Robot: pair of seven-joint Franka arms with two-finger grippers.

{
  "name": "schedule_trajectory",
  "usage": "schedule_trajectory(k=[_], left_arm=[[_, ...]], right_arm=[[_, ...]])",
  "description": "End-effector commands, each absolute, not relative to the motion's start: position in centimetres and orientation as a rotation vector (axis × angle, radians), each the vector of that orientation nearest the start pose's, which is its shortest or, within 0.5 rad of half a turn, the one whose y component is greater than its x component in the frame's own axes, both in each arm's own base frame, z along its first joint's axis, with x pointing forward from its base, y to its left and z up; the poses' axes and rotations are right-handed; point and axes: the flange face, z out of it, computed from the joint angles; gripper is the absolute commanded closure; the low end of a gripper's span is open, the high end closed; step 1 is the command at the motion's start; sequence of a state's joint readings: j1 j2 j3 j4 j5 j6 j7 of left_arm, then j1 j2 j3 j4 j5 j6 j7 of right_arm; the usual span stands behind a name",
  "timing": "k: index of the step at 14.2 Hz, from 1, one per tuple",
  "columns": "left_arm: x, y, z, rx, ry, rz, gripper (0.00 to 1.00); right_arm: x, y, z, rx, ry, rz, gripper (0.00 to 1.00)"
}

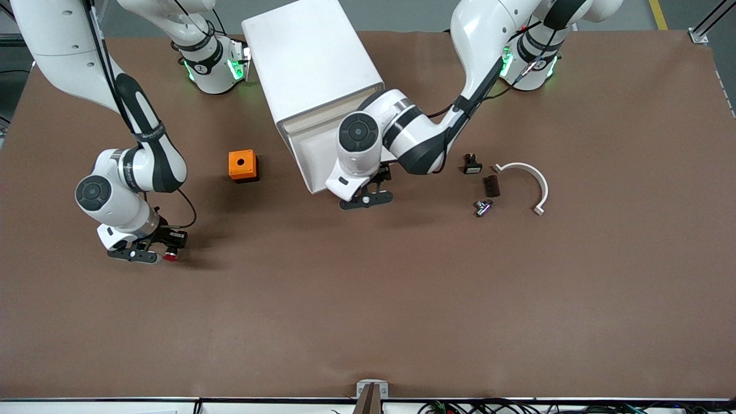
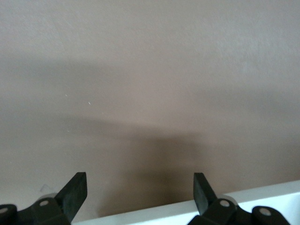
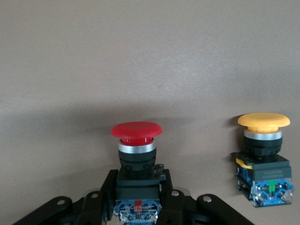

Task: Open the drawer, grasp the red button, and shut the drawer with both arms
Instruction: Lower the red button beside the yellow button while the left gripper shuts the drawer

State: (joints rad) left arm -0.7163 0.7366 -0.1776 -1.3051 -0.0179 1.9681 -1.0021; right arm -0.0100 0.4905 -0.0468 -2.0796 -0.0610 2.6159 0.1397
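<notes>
The white cabinet [image 1: 313, 63] lies near the robots' bases. Its drawer [image 1: 307, 155] stands pulled out toward the front camera. My left gripper [image 1: 366, 198] is open at the drawer's front edge. In the left wrist view its fingers [image 2: 77, 187] are spread wide, with the drawer's white edge [image 2: 187, 210] just below them and nothing held. My right gripper [image 1: 141, 251] is low over the table toward the right arm's end, shut on the red-capped button [image 1: 171, 255]. In the right wrist view the fingers [image 3: 108, 190] clamp the button's black body under its red cap [image 3: 136, 131].
A yellow-capped button [image 3: 262, 154] stands on the table beside the held one. An orange cube with a round hole [image 1: 242, 165] sits beside the drawer. Toward the left arm's end lie a small black part [image 1: 472, 165], a dark block [image 1: 491, 186], a metal piece [image 1: 483, 207] and a white curved bracket [image 1: 532, 178].
</notes>
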Motion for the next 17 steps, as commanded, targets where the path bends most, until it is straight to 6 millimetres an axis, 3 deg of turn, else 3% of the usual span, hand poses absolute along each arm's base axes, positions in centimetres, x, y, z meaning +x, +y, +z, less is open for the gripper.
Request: schedule_trajectory(k=[1,7,9,17], left_arm=[[46.4,-56.7,30.6,-3.153,-0.208,0.214,0.00],[42.4,-59.6,29.5,-3.141,-0.103,0.231,0.00],[41.6,-60.2,29.5,-3.140,-0.082,0.234,0.00],[37.3,-62.4,28.6,-3.140,-0.027,0.334,0.00]], right_arm=[[59.0,-4.1,19.5,-3.189,0.197,-0.097,1.00],[58.3,-6.0,18.7,-3.188,0.198,-0.097,1.00],[57.3,-5.9,18.0,-3.187,0.197,-0.075,1.00],[56.9,-5.9,17.6,-3.186,0.178,-0.104,1.00]])
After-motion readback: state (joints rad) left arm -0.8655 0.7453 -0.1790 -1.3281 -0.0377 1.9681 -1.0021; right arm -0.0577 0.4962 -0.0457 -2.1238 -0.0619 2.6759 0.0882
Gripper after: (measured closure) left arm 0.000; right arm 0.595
